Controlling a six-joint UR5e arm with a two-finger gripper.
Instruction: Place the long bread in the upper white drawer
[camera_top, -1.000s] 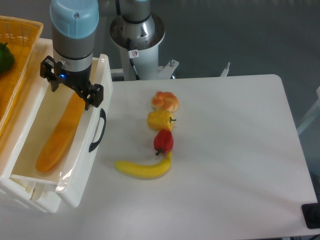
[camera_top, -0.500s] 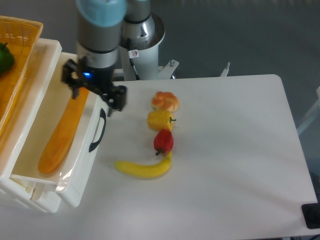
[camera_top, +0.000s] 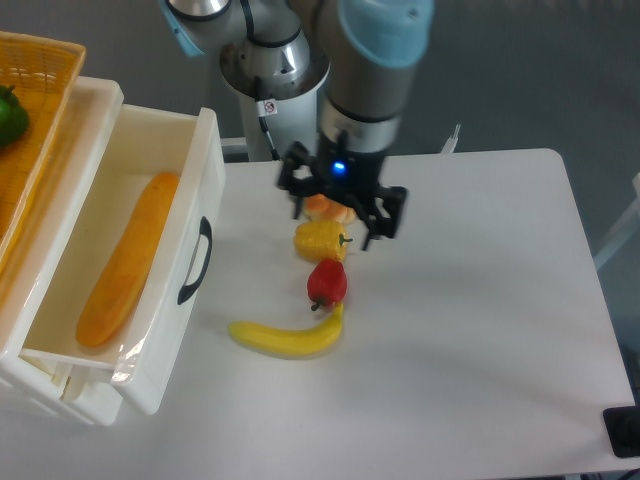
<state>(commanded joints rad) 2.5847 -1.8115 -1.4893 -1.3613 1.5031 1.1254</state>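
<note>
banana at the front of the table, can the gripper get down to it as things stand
Probably yes. The banana lies uncovered, and the gripper hangs above the table nearby. The red pepper touches its right end, so a mid-body grasp looks freer.

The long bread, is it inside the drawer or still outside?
Inside. The long bread lies flat in the pulled-out upper white drawer.

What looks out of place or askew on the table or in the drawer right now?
Nothing stands out. The long orange-yellow bread loaf lies flat inside the open white plastic drawer, fully within its walls. The curved yellow banana, red pepper and yellow pepper sit in a tidy line on the white table, undamaged.
</note>
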